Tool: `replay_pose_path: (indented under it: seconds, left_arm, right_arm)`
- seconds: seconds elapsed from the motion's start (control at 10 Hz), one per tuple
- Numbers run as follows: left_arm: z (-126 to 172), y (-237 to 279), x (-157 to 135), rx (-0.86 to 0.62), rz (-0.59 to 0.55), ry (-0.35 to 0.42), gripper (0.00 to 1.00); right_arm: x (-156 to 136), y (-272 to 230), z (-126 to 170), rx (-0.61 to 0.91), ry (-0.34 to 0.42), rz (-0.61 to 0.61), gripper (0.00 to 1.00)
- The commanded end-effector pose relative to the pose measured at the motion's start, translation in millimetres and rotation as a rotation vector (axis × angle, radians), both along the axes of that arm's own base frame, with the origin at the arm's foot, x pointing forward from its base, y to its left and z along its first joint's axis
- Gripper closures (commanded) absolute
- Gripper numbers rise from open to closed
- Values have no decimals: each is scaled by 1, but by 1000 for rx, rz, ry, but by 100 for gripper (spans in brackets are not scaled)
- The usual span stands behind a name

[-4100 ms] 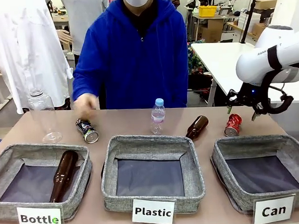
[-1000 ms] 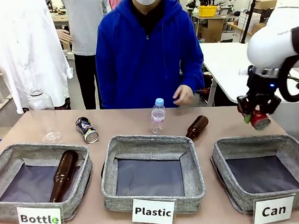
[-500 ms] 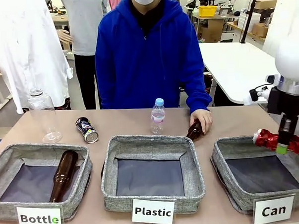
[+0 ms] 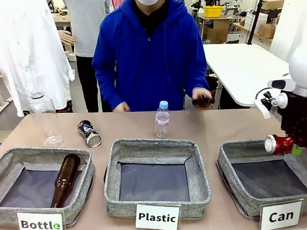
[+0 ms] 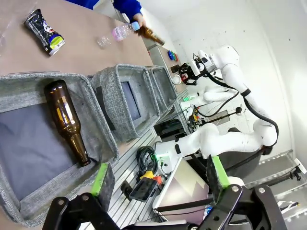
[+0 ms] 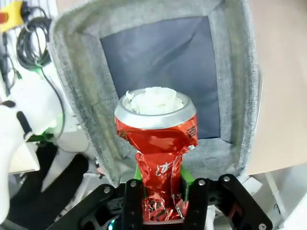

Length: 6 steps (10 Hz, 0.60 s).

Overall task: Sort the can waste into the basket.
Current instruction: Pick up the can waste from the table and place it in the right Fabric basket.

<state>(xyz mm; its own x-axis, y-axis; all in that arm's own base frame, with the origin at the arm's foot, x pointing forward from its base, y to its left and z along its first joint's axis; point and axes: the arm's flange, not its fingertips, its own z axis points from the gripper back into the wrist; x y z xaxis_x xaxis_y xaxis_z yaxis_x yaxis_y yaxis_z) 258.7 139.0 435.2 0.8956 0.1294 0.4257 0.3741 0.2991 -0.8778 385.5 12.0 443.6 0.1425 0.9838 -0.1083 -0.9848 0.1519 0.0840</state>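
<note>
Off the table since a moment ago, the brown bottle (image 4: 201,100) is held by the person (image 4: 151,59), while the right gripper (image 4: 293,147) clamps the red can (image 4: 276,144) over the basket (image 4: 241,147) and the left gripper (image 5: 159,173) gapes wide.

Crumpled glossy red metal can (image 6: 156,139); rough grey woven-cloth basket (image 6: 81,96), matt dark lining (image 6: 163,62); smooth matt counter (image 4: 233,126).

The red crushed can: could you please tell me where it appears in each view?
Front view: red can at right edge, in the right gripper, over the Can basket.
Left wrist view: can tiny, upper middle, by the Can basket, farthest along.
Right wrist view: can centre, above the Can basket.
Shared landmark: the Can basket.
</note>
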Motion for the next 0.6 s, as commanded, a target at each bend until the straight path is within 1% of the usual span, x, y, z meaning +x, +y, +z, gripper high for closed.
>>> replay_pose_path:
  seconds: [0.0,0.1,0.2,0.3,0.5]
  left_arm:
    - [2,0,-2,-9,1,10,0]
    - [2,0,-2,-9,1,10,0]
    - [2,0,-2,-9,1,10,0]
    - [2,0,-2,-9,1,10,0]
    - [2,0,-2,-9,1,10,0]
  right_arm:
    - [-1,-7,-6,43,-16,7,62]
    - [0,-8,-7,58,-23,18,31]
    - [-1,-8,-8,56,-34,26,5]
    - [-1,-8,-7,52,-41,23,0]
    - [0,-9,-7,54,-35,8,0]
